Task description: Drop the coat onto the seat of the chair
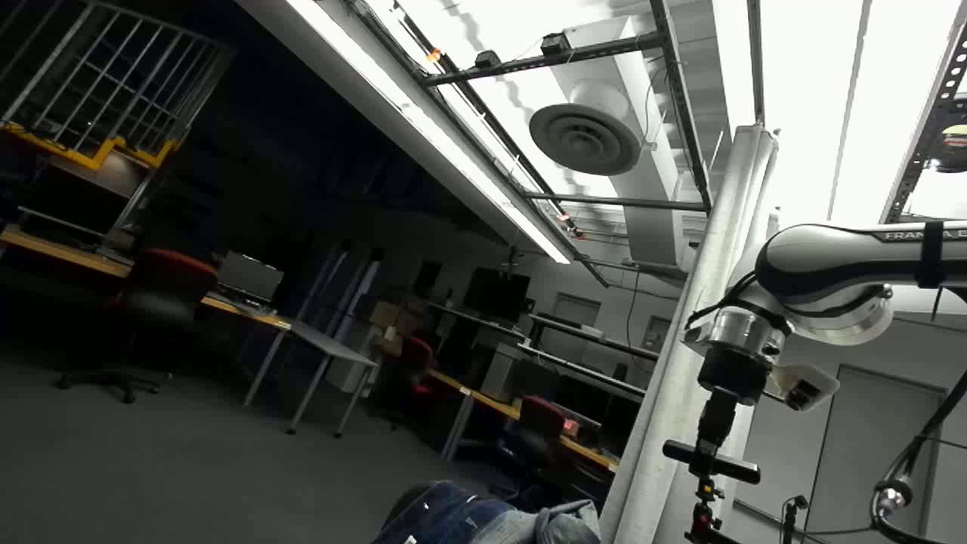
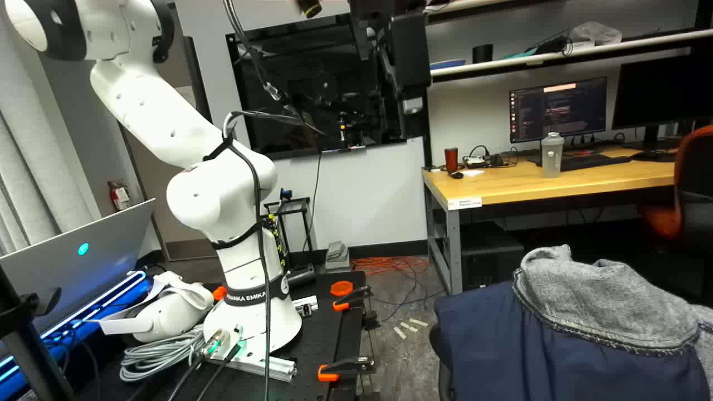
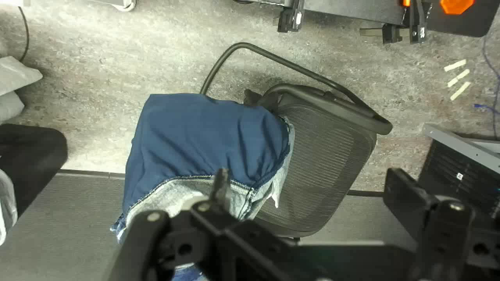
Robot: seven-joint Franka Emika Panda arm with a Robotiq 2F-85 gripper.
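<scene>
Okay, tool (image 3: 308, 177) is wide apart, fingers (image 3: 222, 187) holding nothing. Coat (image 3: 203, 136) is draped over one end of the chair (image 3: 320, 175), smooth blue side up, pale grey part showing past a rough seam; a mesh panel (image 3: 332, 144) shows beside it. Can't tell whether it covers seat or backrest, so I won't tag it done: if that mesh is the seat, I judge a grasp and carry remain. Risks from here: the coat looks to overhang the chair's edge, so its own weight could drag it to the floor (image 3: 97, 78). If I go down for it, a finger could hook the curved tube (image 3: 290, 64), probably an armrest, and shove the chair; its feet are hidden, so no idea how easily it'd roll. Pinching just a loose fold would likely let the bulk slip out. Surface: ribbed dark mesh, I'd expect it to grip cloth fine. Floor is mottled grey with a darker stretch (image 3: 78, 214) alongside, pale tape bits (image 3: 458, 78) off to one side. Room looks like a lab: in an exterior view, wooden workbench (image 2: 512, 186) with lit monitor (image 2: 557, 111) and shaker bottle (image 2: 552, 156), black wall screen (image 2: 334, 67) behind my arm (image 2: 217, 189); in an exterior view, dark far end, bright ceiling light (image 1: 492, 189), round vent (image 1: 585, 140) overhead.
</scene>
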